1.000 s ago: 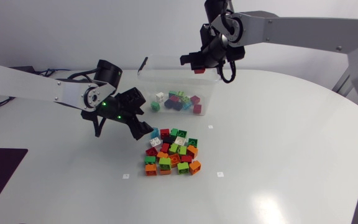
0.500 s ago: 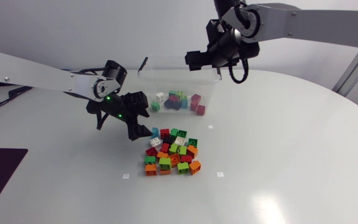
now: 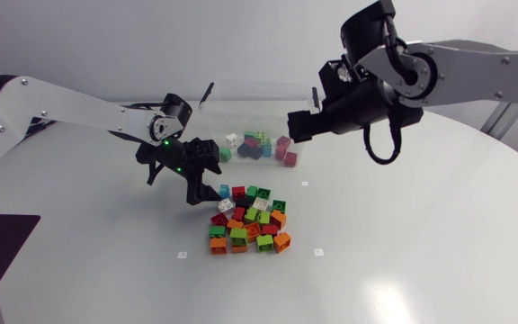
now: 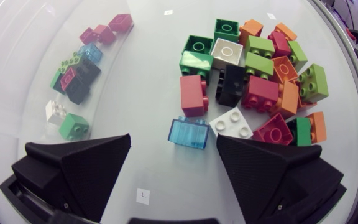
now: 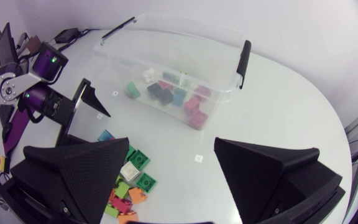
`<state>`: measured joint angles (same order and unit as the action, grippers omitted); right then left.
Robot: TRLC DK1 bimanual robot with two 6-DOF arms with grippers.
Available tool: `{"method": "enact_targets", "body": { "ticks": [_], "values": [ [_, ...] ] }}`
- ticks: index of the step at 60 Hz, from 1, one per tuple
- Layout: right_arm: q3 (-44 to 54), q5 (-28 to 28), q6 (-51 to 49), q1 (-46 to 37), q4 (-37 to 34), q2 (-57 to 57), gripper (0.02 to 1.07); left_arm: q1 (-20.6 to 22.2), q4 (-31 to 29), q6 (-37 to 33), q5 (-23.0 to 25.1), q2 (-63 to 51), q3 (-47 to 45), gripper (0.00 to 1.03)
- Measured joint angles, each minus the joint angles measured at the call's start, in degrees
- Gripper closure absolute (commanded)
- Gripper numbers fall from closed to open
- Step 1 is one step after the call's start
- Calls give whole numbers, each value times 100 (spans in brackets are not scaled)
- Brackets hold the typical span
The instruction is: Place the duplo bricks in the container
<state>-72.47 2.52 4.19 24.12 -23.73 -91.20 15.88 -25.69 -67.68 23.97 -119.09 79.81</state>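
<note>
A pile of duplo bricks (image 3: 246, 221) in red, green, orange, white and black lies on the white table in front of the clear container (image 3: 300, 101). Several bricks (image 3: 261, 147) lie inside the container. My left gripper (image 3: 203, 183) hangs open just above the pile's left rear edge. In the left wrist view a translucent blue brick (image 4: 189, 132) lies between the open fingers of the left gripper (image 4: 174, 139), touching neither. My right gripper (image 3: 302, 126) is open and empty, in the air by the container's right end. The right gripper (image 5: 171, 142) looks down on the container (image 5: 229, 87) and the pile (image 5: 129, 180).
The container has black handles (image 5: 243, 55) at both ends. Small white markers (image 3: 182, 255) dot the table around the pile. A dark mat (image 3: 7, 236) lies at the table's left edge. My left arm (image 5: 39, 93) stands between the pile and the table's left side.
My right gripper opened and let a red brick fall into the container, then swung right and back. My left gripper moved down onto the pile's edge.
</note>
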Motion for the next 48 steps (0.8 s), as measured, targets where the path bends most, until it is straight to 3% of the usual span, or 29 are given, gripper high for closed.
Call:
{"method": "enact_targets", "body": {
  "ticks": [17,22,32,48],
  "values": [
    [787,31,4,282,262,96,8,120,-170,-162,0,-179,83,20],
    [916,-155,35,455,254,42,8,177,-186,-162,0,-216,83,30],
    [929,-323,136,634,55,-315,8,282,-188,-164,0,-236,83,61],
    [933,-415,44,697,-24,-741,17,317,-330,-164,9,-190,15,70]
  ]
}}
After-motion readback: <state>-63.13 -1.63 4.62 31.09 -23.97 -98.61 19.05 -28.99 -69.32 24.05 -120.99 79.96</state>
